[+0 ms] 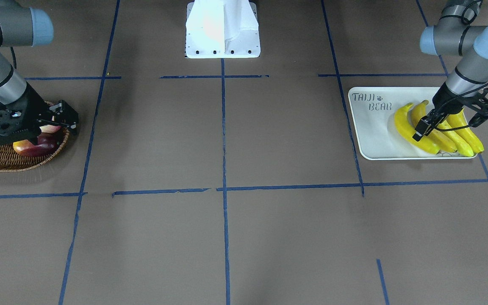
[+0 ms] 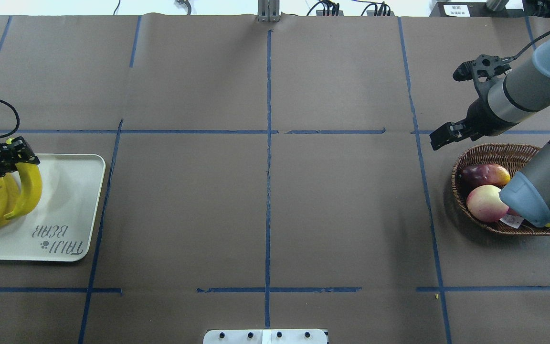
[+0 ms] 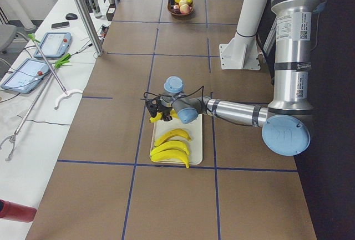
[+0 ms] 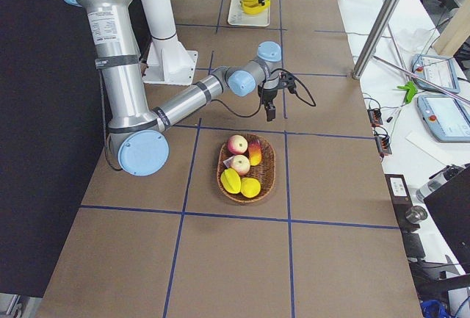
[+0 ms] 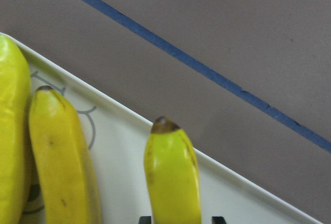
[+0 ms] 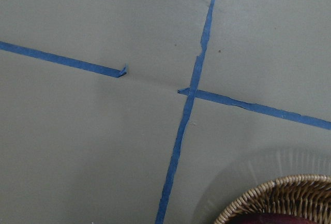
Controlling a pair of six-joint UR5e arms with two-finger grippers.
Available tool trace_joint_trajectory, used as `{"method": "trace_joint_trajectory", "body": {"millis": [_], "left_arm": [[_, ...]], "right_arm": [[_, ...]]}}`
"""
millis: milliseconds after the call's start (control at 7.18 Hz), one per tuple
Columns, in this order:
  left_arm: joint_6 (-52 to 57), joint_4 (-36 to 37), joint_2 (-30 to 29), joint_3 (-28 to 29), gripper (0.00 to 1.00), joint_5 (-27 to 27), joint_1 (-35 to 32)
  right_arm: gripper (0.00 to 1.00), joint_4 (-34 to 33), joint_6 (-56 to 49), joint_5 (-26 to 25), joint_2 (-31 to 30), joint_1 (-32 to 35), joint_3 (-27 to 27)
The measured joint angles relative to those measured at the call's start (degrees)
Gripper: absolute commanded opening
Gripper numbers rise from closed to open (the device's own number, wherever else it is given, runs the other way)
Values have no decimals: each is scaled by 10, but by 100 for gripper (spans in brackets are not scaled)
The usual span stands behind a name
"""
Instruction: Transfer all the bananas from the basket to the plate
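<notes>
Robotics lab, brown-papered table (image 2: pixel 198 200) gridded with blue tape (image 2: pixel 268 143), teach pendants (image 3: pixel 51 45) on white side bench (image 3: pixel 39 112).

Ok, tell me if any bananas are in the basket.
None in it. In the right-side view the basket holds only plump fruits, and all four bananas are on the plate.

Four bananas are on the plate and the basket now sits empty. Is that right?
Not quite. The four bananas are on the plate, but the basket is not empty. The exterior right view shows other fruits in it, some pink-cream and some yellow, and no bananas.
</notes>
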Motion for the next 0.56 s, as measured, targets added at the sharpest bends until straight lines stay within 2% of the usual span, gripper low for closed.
{"method": "trace_joint_trajectory", "body": {"millis": [279, 557], "left_arm": [[151, 9, 23, -4, 100, -40, -52], [320, 59, 28, -6, 100, -98, -124]], "right_arm": [[99, -4, -48, 19, -15, 33, -3], [99, -35, -144, 24, -30, 84, -7]]}}
